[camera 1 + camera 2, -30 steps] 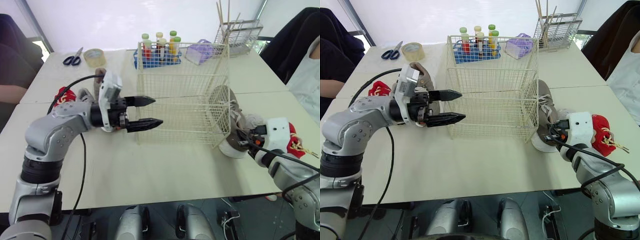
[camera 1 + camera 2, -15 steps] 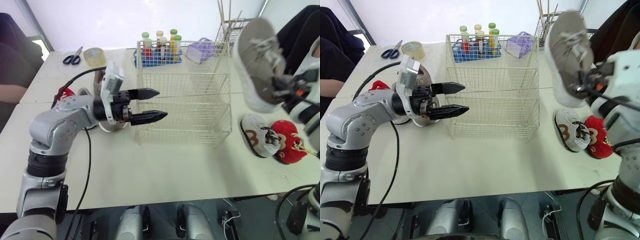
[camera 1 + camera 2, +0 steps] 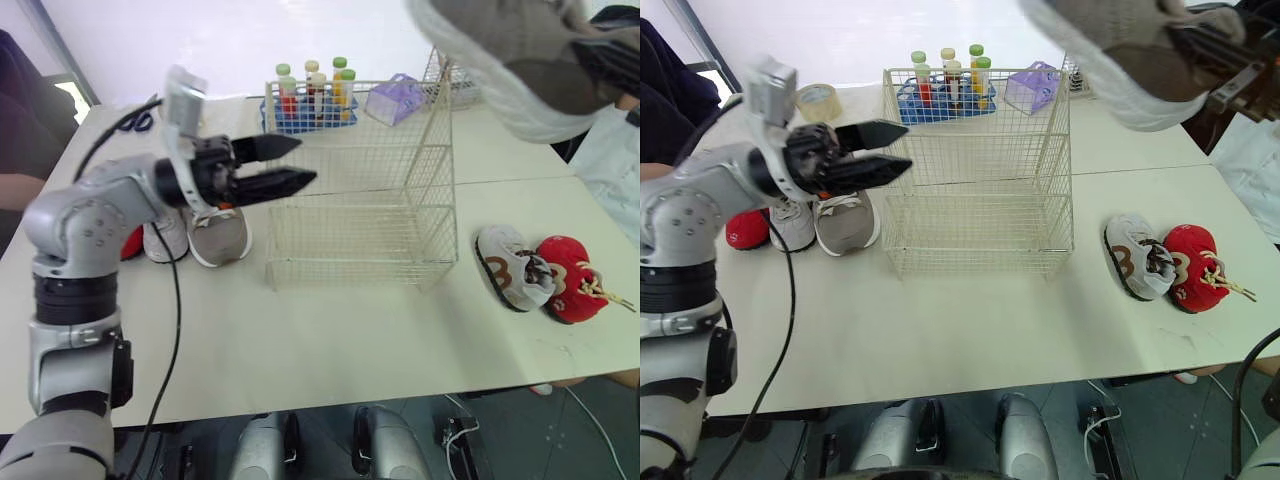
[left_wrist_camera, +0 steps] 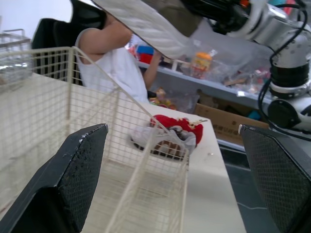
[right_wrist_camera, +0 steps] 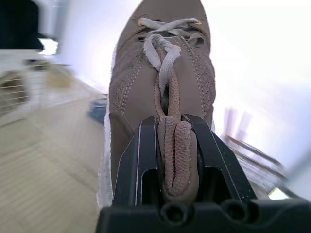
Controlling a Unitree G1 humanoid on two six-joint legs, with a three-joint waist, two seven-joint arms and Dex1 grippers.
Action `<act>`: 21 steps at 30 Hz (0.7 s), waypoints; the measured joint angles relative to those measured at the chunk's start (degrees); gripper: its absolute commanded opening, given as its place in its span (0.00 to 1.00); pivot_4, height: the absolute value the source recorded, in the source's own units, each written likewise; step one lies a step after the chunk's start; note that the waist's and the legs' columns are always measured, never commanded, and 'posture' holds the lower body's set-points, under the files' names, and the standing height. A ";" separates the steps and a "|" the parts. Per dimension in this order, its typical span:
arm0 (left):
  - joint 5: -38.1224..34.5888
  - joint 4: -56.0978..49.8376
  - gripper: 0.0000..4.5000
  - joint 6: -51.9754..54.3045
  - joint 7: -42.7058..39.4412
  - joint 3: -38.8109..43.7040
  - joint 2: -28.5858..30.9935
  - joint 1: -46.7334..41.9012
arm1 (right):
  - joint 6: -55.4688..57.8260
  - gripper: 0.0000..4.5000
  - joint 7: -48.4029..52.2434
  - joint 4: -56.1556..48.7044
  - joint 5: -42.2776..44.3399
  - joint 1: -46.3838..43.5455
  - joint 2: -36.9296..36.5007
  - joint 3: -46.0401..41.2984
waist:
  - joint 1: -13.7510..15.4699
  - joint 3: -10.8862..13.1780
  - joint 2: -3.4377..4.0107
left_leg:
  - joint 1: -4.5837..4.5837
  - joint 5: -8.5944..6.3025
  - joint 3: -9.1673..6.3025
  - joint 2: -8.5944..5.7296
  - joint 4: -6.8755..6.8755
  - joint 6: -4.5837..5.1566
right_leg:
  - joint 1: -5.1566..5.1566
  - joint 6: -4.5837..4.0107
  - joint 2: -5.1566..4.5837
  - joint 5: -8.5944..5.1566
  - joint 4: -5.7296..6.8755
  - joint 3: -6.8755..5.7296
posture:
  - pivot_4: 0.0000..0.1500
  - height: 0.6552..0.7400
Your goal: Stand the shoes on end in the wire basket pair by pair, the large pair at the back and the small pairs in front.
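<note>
Sneaker of the large pair, taupe mesh with a white sole [image 3: 520, 50], hangs high above and to the right of the empty cream wire basket [image 3: 360, 230], clamped at its heel end in my right gripper [image 5: 170, 131]. My left gripper [image 3: 300, 162] hovers with fingers spread at the basket's upper left edge, above the matching taupe sneaker [image 3: 218, 230] lying on the white table [image 3: 350, 340]. Step in hand, as I judge it, is loading the large pair; the next move calls for lowering this sneaker on end into the basket's back.
</note>
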 measured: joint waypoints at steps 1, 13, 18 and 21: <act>-0.63 0.58 1.00 1.14 -0.21 0.80 1.16 -0.19 | -2.45 0.04 3.55 1.05 -0.36 -0.71 -0.78 2.33 | -0.07 0.01 0.00 | 0.00 0.00 0.00 0.00 0.00 0.00 | 0.00 0.00 -0.01 0.00 0.01 0.00 | 1.00 1.00; -5.12 5.87 1.00 9.47 1.01 5.57 7.25 -2.33 | -23.06 0.04 21.01 7.62 -8.88 -9.74 3.48 17.42 | 0.06 0.09 -0.11 | 0.00 0.02 0.04 -0.01 0.03 -0.04 | -0.01 0.02 -0.05 -0.01 0.06 -0.01 | 1.00 1.00; -5.04 8.36 1.00 9.59 1.14 6.37 8.22 -2.65 | -25.70 0.04 23.79 7.54 -9.44 -10.59 5.75 18.32 | -0.06 0.10 -0.12 | 0.01 0.05 0.04 0.01 0.03 -0.09 | -0.03 0.01 -0.04 -0.01 0.11 -0.02 | 1.00 1.00; -3.71 10.29 1.00 9.26 0.92 6.44 9.06 -2.76 | -26.22 0.04 24.70 7.06 -9.49 -10.63 6.04 18.85 | -0.01 0.10 -0.12 | 0.01 0.05 0.04 0.00 0.03 -0.10 | -0.03 0.01 -0.04 -0.01 0.14 -0.02 | 1.00 1.00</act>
